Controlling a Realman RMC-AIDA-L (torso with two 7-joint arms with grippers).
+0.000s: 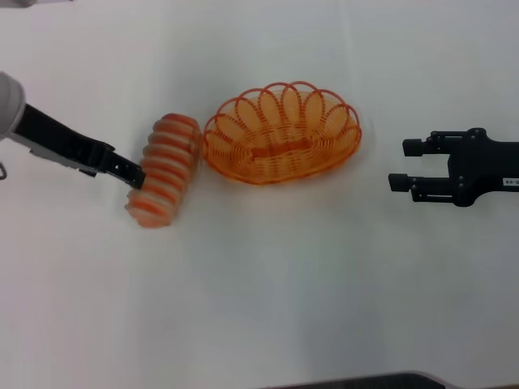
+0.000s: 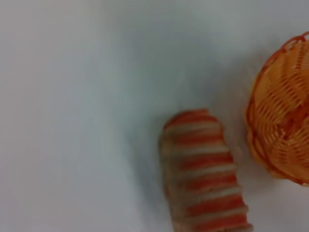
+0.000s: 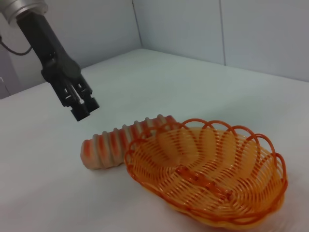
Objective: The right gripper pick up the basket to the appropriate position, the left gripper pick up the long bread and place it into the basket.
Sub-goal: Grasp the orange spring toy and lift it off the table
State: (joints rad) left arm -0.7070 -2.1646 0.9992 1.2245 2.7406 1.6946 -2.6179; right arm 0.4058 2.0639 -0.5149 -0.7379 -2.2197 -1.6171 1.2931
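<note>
Left pincer (image 1: 134, 174) hangs above the near end of the long bread (image 1: 164, 168); in the right wrist view we see it (image 3: 81, 107) raised off the tabletop (image 1: 268, 292), clear of the loaf (image 3: 120, 142), fingers opened wide and gripping nothing. We read this as an approach: the arm comes in from the robot's left, pointed down at the bread, but the loaf lies flat and untouched.

Long bread sits on the tabletop just to the left of the basket (image 1: 282, 132), its far end close against the scalloped rim; whether the two touch we cannot tell. In the left wrist view the loaf (image 2: 205, 174) fills the lower frame with the basket's wall (image 2: 280, 121) beside it, which suits a camera looking down over the target.

Right pincer (image 1: 409, 166) rests well apart on the basket's other side, fingers spread, empty, pointing toward it. We judge the basket already positioned: it stands upright, open side up, empty, between the two arms, so the right arm sits back to leave room.

The fingers are already open for descending. The ridged, rounded body looks soft; a grip across its middle seems steadier than one at the end. The wire rim so near the bread could catch on the lift.
</note>
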